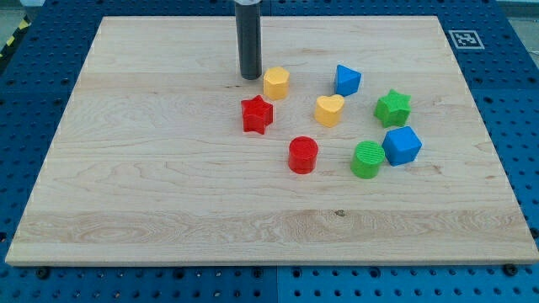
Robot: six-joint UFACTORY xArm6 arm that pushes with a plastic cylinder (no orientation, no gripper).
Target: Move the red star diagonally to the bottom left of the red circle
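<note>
The red star (257,114) lies near the middle of the wooden board (152,168). The red circle (303,156) sits below and to the right of it, a short gap apart. My tip (250,77) rests on the board above the star, slightly to its left, and just left of the yellow hexagon (276,83). The tip touches neither the star nor the circle.
A yellow heart (329,110) lies right of the star. A blue block (346,80), a green star (393,108), a blue cube (402,146) and a green cylinder (367,160) stand further to the view's right. A blue pegboard surrounds the board.
</note>
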